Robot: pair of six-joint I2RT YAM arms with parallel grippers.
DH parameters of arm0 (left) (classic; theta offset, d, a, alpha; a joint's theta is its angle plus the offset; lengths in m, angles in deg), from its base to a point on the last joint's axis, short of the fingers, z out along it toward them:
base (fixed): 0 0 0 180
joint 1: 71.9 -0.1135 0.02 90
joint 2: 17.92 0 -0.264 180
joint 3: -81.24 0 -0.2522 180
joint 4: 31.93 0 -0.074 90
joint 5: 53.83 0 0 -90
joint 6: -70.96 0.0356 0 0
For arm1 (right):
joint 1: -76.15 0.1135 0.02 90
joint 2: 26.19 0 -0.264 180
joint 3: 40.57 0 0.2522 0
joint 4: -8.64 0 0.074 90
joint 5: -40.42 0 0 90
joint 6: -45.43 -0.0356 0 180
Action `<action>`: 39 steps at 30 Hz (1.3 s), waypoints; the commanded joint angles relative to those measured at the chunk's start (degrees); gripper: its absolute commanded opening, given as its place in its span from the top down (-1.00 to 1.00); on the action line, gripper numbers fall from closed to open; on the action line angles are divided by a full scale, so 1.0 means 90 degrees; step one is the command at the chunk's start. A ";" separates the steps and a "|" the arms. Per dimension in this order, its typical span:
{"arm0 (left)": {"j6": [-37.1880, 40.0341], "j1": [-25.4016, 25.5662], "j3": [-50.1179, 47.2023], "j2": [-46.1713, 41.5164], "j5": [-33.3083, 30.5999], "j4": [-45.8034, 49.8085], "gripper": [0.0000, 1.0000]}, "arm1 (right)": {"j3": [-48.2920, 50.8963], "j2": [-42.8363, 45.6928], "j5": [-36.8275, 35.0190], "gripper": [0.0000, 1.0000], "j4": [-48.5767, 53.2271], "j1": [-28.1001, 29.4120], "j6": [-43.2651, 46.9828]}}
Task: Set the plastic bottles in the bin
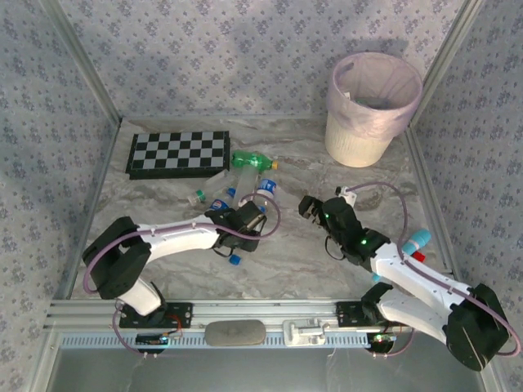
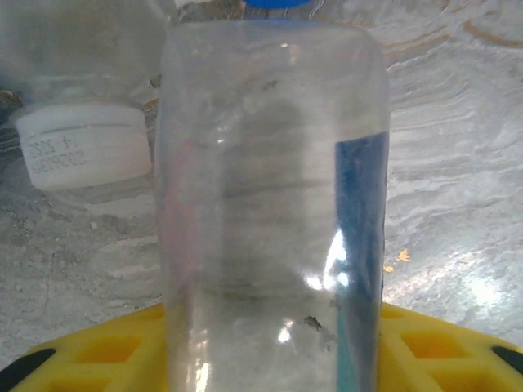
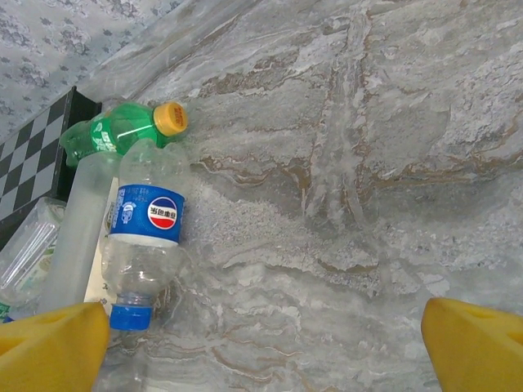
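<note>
Bottles (image 1: 243, 178) lie clustered on the worktop (image 1: 286, 265) just beside a chessboard (image 1: 178, 153), one clear bottle (image 2: 270, 212) clamped between the left fingers (image 2: 98, 351), the right fingers (image 3: 49, 339) spread wide over bare marble nearby, the bin (image 1: 359, 139) well apart at the far right.

The tabletop (image 1: 294, 265) is a marbled sheet, grey veined with tan and brown, matte over most of its face. Three walls close it in: a back wall (image 1: 245, 57), a left wall (image 1: 41, 163) and a right wall (image 1: 482, 147), all covered in pale blue-grey material with a small repeated floral motif. Slim metal posts rise at the back corners, one on the left (image 1: 82, 61) and one on the right (image 1: 445, 57). An aluminium rail (image 1: 270, 309) runs along the near edge. The light is soft and even, with broad dim shadows lying across the back wall.
</note>
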 commanded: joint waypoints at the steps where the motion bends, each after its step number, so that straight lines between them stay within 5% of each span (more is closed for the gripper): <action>1: 0.0039 0.0040 -0.0075 -0.0596 0.0060 -0.0384 -0.01 | -0.0418 -0.0055 0.0464 -1.00 -0.0167 -0.0018 0.0230; 16: 0.0835 0.0019 -0.1235 -0.2710 0.0332 -0.3384 -0.05 | -0.1649 -0.1049 0.3911 -0.87 -0.1690 -0.0186 0.0683; 39: 0.0781 0.0019 -0.1434 -0.3103 0.0541 -0.3645 -0.07 | -0.2187 -0.2208 0.4483 -0.23 -0.1830 0.0239 0.0962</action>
